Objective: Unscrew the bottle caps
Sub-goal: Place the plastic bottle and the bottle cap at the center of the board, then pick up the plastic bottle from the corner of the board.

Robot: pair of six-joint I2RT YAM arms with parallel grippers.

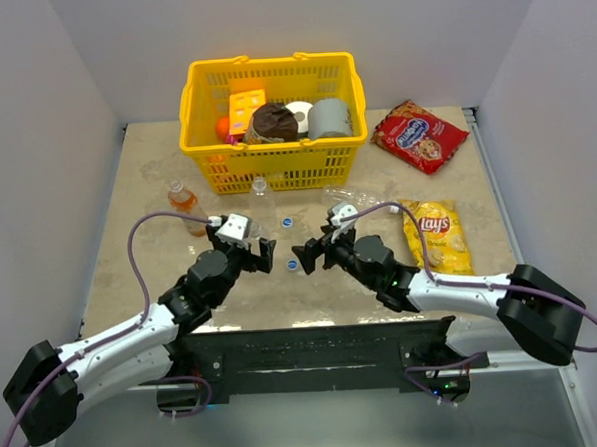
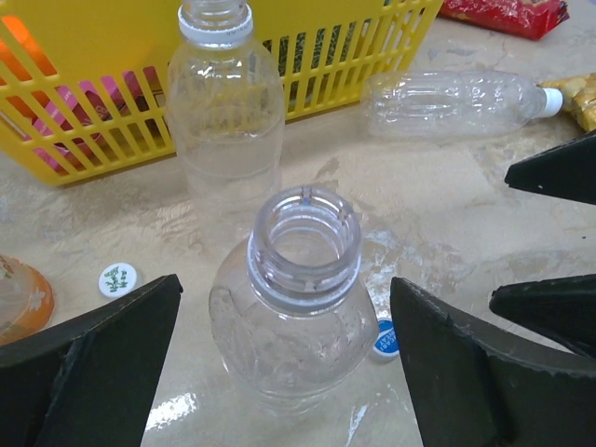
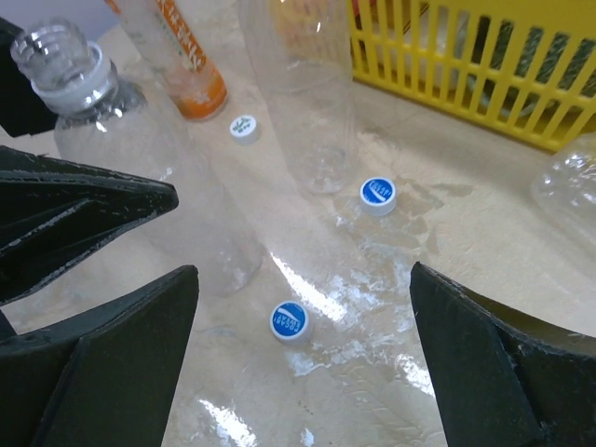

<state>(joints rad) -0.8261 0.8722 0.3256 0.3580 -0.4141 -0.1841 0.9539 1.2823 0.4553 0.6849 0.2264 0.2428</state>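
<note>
An uncapped clear bottle (image 2: 296, 307) stands upright between the fingers of my open left gripper (image 2: 285, 284), which flank it without touching. A second uncapped clear bottle (image 2: 223, 102) stands behind it. A third clear bottle (image 2: 447, 101) lies on its side with a white cap (image 2: 551, 101) on. The orange drink bottle (image 1: 184, 204) stands at the left. Loose caps lie on the table: a blue one (image 3: 290, 320) below my open, empty right gripper (image 3: 304, 270), another blue one (image 3: 377, 194), and a whitish one (image 3: 244, 127). The grippers (image 1: 263, 255) (image 1: 302, 255) face each other.
A yellow basket (image 1: 276, 170) with a can, rolls and packets stands at the back. A red snack bag (image 1: 419, 135) and a yellow Lay's bag (image 1: 437, 234) lie on the right. Walls close in the table on both sides.
</note>
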